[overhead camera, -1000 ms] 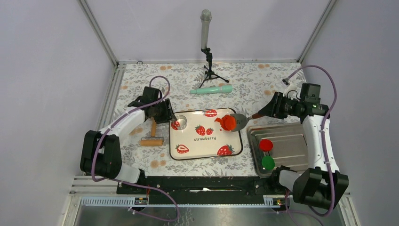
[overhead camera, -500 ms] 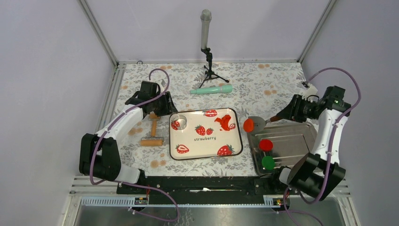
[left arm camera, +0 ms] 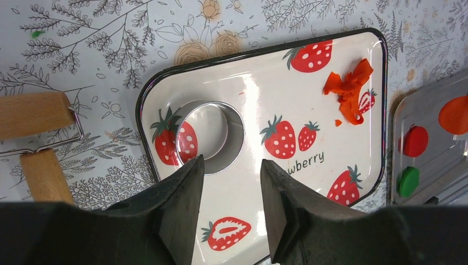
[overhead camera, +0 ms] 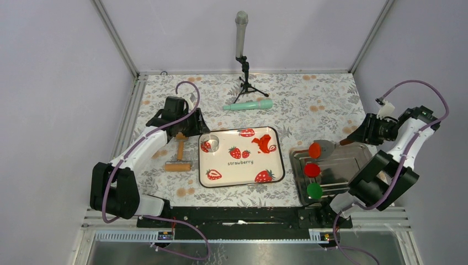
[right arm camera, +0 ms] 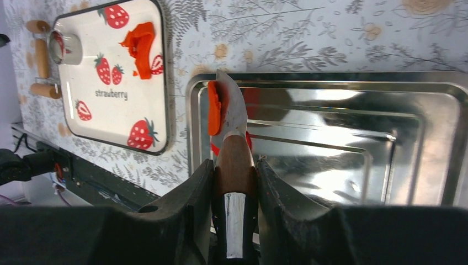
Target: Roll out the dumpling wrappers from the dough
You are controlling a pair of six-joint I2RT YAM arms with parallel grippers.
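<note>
Right wrist view: a dumpling wrapper (right arm camera: 214, 107) is borne over the metal tray (right arm camera: 386, 83) on a spatula (right arm camera: 235, 110) clamped in the right gripper (right arm camera: 234, 165), to be slid off flat next, while the left gripper (left arm camera: 229, 185) is seen half open and empty, and scrap dough (right arm camera: 141, 44) is left on the strawberry tray (right arm camera: 118, 118).

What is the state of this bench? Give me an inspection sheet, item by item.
Surface: floral-print tablecloth, carrying a white strawberry-print tray and a steel baking tray.
Job's things: ragged orange-red dough scrap on the strawberry tray; round orange-red wrapper on a wooden-handled metal spatula, over the steel tray's corner.
Clutter: metal ring cutter, wooden roller, teal plastic rod, crimson disc, green disc.
Grippers: left gripper open, empty, near the cutter; right gripper shut on the spatula.
Cables: purple cables, looped loose on both sides.
Surroundings: microphone on a tripod; plain walls.
</note>
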